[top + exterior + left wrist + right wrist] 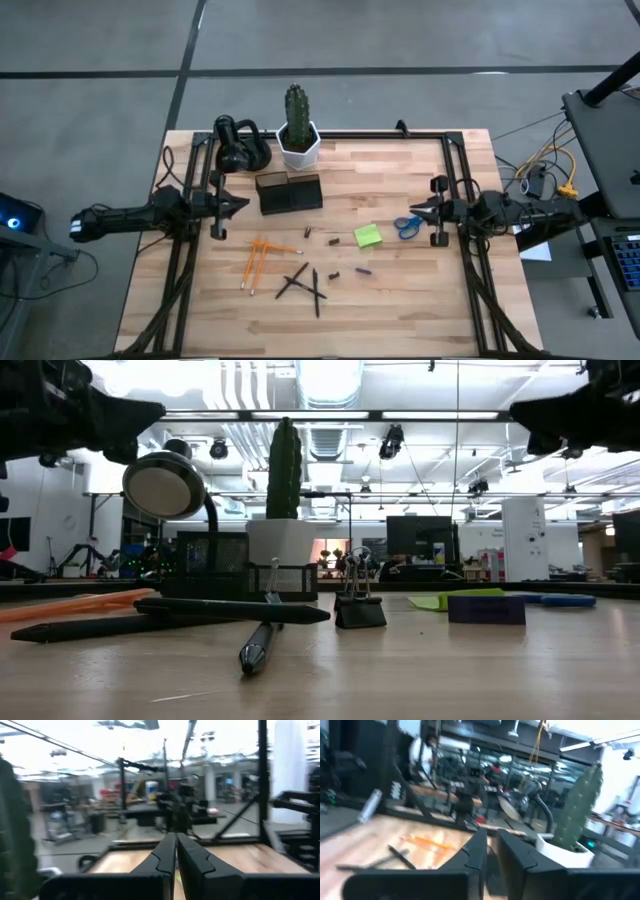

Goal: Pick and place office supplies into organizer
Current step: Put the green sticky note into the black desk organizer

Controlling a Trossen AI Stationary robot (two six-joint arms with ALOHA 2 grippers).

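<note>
Centre-frame in the high view, all supplies lie loose on the table [400, 300]; nothing sits in the organizer [290, 192] yet, as far as I can see. Organizer is upper centre-left, just below the cactus pot [299, 146], with the black looped gadget [241, 148] to its left.

Items: pencils [258, 258] lower left of centre, crossed pens [304, 285] just right of them, sticky pad [368, 236] right of centre, scissors [408, 226] touching or just beside the pad's right edge, and small dark and purple bits [364, 270] below the pad. Low view shows a binder clip [360, 605] standing among them.

Left gripper [243, 205] hovers at mid-left, close to the organizer's left end, jaws pressed together, holding nothing. Right gripper [418, 210] hovers at mid-right, just above the scissors in frame; its wrist view shows a narrow gap between the fingers, nothing pinched.

My read: first pick not started. Right arm is closest to the scissors and pad, so start there.

- Spread jaws fully before descending; the present gap looks too narrow.
- Scissors and pad lie flat: come straight down and grip across the scissor handles, not the blades.
- Pad next to the scissors may get dragged along; lift clean.
- Keep the left arm clear of the organizer during the drop.
</note>
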